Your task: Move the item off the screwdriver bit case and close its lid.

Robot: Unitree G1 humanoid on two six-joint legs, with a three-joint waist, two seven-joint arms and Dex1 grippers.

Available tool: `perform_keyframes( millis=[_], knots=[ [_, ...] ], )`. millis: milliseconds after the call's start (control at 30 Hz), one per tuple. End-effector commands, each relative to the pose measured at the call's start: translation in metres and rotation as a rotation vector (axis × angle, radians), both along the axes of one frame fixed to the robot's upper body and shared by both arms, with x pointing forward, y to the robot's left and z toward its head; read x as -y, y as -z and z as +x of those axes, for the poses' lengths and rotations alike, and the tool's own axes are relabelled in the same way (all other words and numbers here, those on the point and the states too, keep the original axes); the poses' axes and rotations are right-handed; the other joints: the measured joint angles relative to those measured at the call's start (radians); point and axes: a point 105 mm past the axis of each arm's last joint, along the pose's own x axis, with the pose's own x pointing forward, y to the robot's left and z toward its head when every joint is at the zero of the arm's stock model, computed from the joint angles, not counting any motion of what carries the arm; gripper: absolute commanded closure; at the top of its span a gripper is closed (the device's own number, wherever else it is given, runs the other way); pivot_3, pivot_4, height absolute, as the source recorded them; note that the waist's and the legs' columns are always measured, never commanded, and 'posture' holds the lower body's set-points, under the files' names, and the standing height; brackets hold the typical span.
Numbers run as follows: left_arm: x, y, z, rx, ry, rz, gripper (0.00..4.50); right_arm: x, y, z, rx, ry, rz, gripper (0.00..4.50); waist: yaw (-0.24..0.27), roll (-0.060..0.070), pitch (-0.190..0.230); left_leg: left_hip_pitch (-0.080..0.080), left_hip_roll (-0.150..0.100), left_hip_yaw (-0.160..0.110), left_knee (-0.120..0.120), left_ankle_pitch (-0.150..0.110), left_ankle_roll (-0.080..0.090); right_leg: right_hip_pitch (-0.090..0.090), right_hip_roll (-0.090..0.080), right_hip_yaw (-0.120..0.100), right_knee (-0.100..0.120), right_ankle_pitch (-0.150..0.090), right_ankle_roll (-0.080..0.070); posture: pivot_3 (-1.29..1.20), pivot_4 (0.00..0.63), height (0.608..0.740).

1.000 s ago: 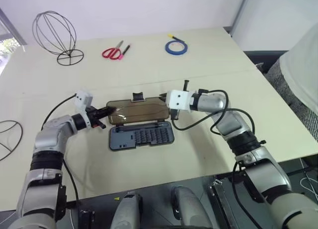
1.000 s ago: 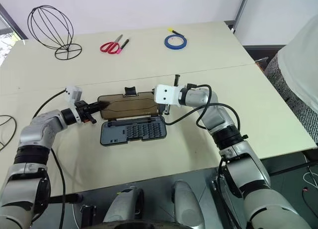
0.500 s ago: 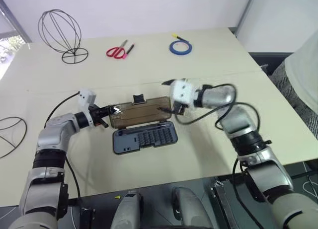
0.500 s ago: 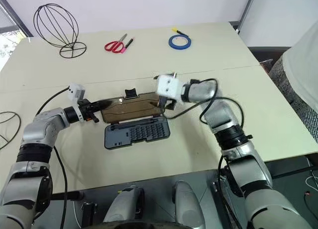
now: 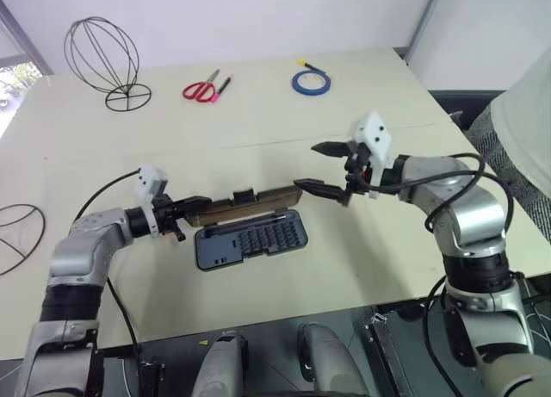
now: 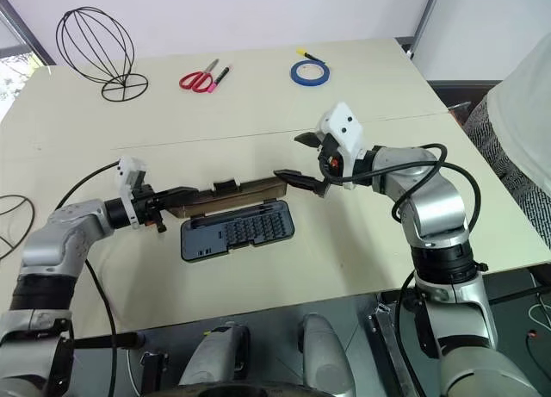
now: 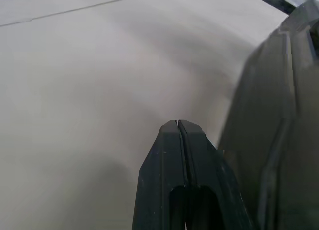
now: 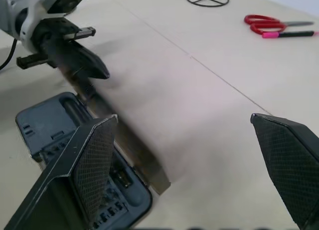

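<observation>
The item, a balloon-shaped wire cage, stands on the table's far left corner, well apart from the screwdriver bit case. The case's tray lies open near the middle, showing rows of bits. Its smoky-brown lid is raised on its hinge along the tray's far edge and is seen nearly edge-on. My left gripper is shut, nothing between its fingers, with its tip at the lid's left end. My right gripper hangs wide open just past the lid's right end, holding nothing.
Red scissors and a pink pen lie at the back, with a blue tape roll to their right. A second wire ring sits at the left edge. White cloth and a patterned fabric are at the right.
The lid has swung up from lying flat behind the tray. My right gripper has let go, opened wide, rolled and drawn back to the right. My left hand has pulled back slightly.
</observation>
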Motion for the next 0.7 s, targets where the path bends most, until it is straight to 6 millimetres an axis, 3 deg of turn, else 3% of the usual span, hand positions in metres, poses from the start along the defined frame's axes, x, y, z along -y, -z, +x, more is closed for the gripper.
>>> perform_keyframes(
  millis=[33,267,367,500,600,700],
  knots=[
    [-0.006,-0.02,-0.015,0.042,0.015,0.009,4.5,0.0,-0.007,-0.003,0.039,0.02,0.03,0.03,0.001,0.0,0.0,0.0,0.0,0.0,0.0,0.0,0.0,0.0,0.0,0.0,0.0,0.0,0.0,0.0,0.15,0.74],
    [-0.02,-0.027,-0.054,-0.011,0.015,0.052,4.5,-0.002,0.003,-0.003,-0.025,0.039,0.069,0.03,0.002,0.0,0.0,0.0,0.001,0.0,0.0,0.0,0.0,0.0,0.0,0.0,-0.001,0.0,0.0,0.0,0.15,0.74],
    [-0.024,-0.029,-0.05,-0.002,-0.022,0.052,4.5,-0.003,0.006,0.0,-0.083,0.065,0.1,0.03,0.007,0.0,0.0,0.0,0.001,0.0,0.0,0.0,0.0,0.001,0.0,0.0,-0.001,0.0,0.0,0.0,0.15,0.74],
    [-0.019,-0.04,-0.027,0.046,-0.043,0.041,4.5,-0.012,0.004,-0.006,-0.178,0.032,0.149,0.03,0.014,0.0,0.0,0.0,0.0,0.0,0.001,0.0,0.0,0.001,0.0,0.0,-0.002,0.0,0.0,0.0,0.15,0.74],
    [-0.007,-0.048,-0.013,0.072,0.016,0.052,4.5,-0.02,-0.003,-0.019,-0.269,-0.044,0.195,0.87,0.019,0.0,0.0,0.0,0.0,0.0,0.001,0.0,0.0,0.001,0.001,0.0,-0.002,0.0,0.0,0.0,0.15,0.74],
    [0.002,-0.053,0.0,0.086,0.063,0.066,4.5,-0.03,0.001,-0.038,-0.359,-0.132,0.185,2.39,0.023,0.0,0.0,0.0,0.0,0.001,0.0,0.0,0.0,0.001,0.001,0.0,-0.002,0.0,0.0,0.0,0.15,0.74]
  ],
)
